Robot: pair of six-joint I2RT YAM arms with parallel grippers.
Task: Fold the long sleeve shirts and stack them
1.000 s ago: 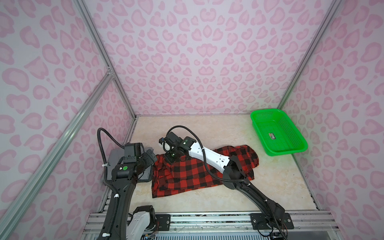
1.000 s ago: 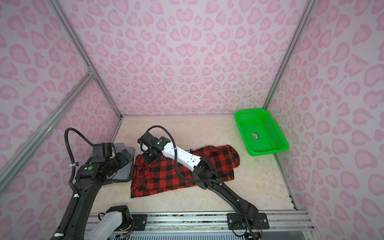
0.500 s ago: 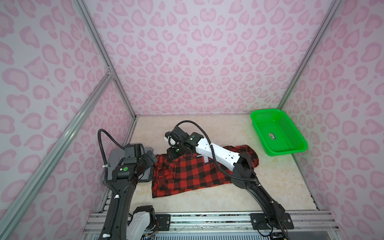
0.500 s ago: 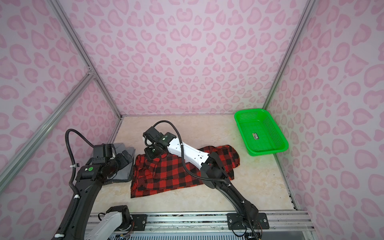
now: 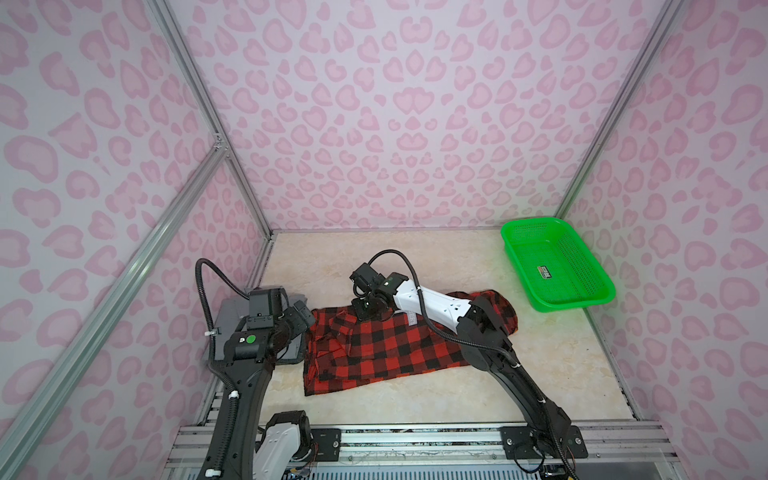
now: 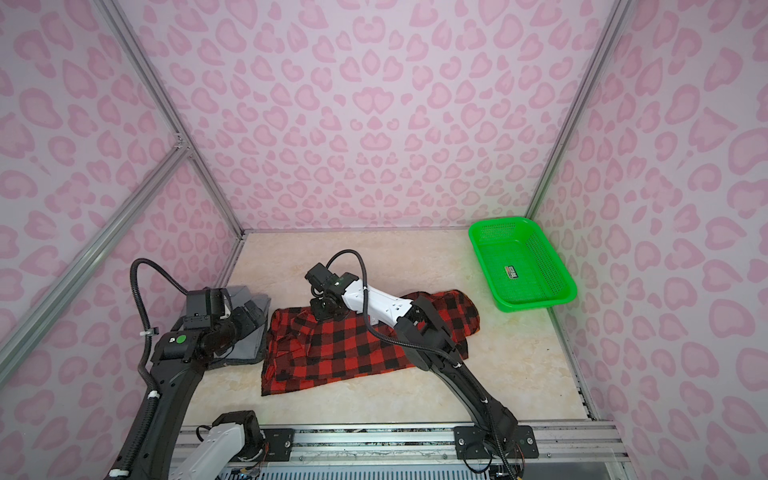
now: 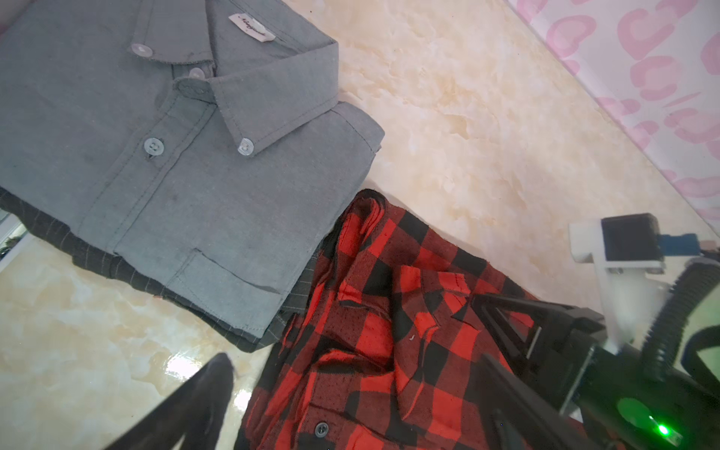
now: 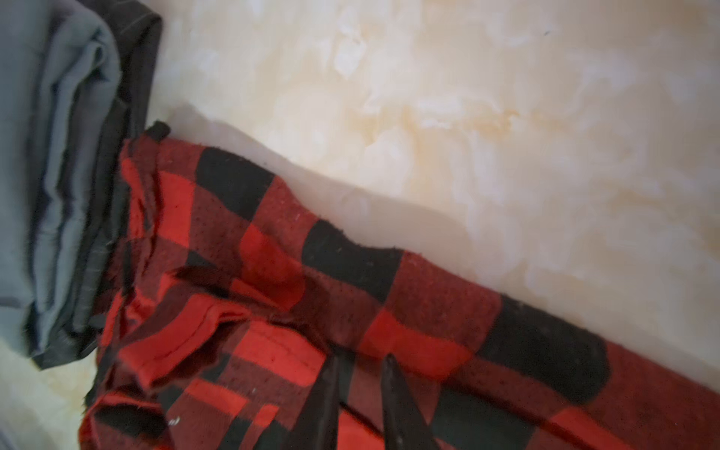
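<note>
The red-and-black checked shirt [image 5: 374, 349] [image 6: 332, 353] lies spread and rumpled on the marble floor. A folded grey shirt [image 7: 175, 156] [image 6: 249, 297] with a white neck label lies just left of it. My right gripper [image 5: 365, 309] [image 6: 324, 311] reaches across to the checked shirt's far edge. In the right wrist view [image 8: 362, 362] its jaws are nearly closed, with a fold of the checked cloth [image 8: 350, 272] between them. My left gripper [image 5: 301, 318] [image 7: 358, 409] hangs wide open and holds nothing, above the checked shirt's [image 7: 389, 350] left edge, by the grey shirt.
A dark pinstriped garment [image 7: 128, 269] [image 8: 132, 78] lies under the grey shirt. A green perforated basket [image 5: 557, 305] [image 6: 536, 305] stands at the back right against the wall. Pink patterned walls close in three sides; a metal rail runs along the front.
My right gripper has moved right along the checked shirt's far edge, let go on the way and closed again on the cloth. The left arm has stayed put.
</note>
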